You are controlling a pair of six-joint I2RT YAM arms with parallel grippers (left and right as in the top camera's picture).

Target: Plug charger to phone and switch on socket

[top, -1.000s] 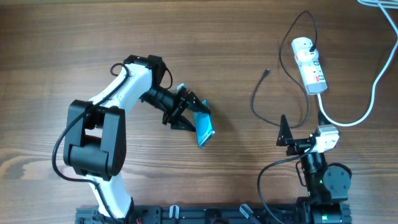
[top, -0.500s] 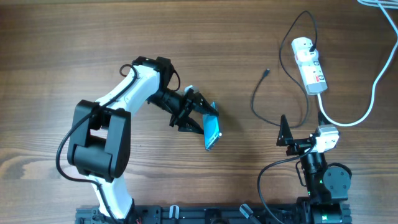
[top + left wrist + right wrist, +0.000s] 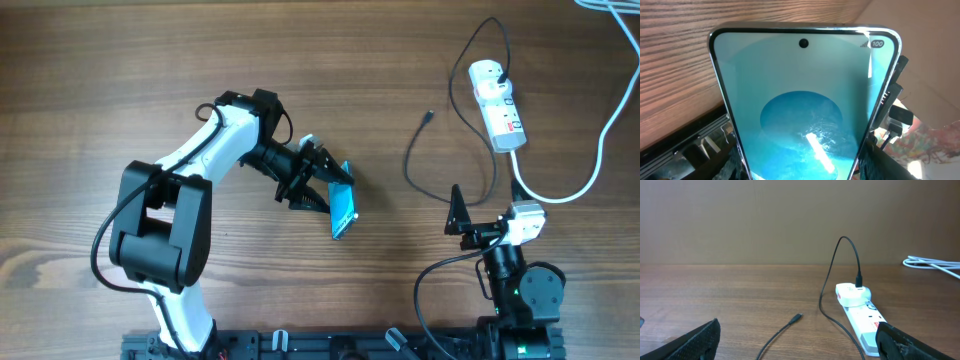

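Phone [image 3: 342,211] in grasp of left fingers [image 3: 326,166]; right fingers [image 3: 700,341] spread, well away

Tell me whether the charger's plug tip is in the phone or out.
Out. The charger's plug tip lies loose on the table, well apart from the phone.

phone [image 3: 801,120] lower half cut off, socket [image 3: 497,106] switch too small to tell
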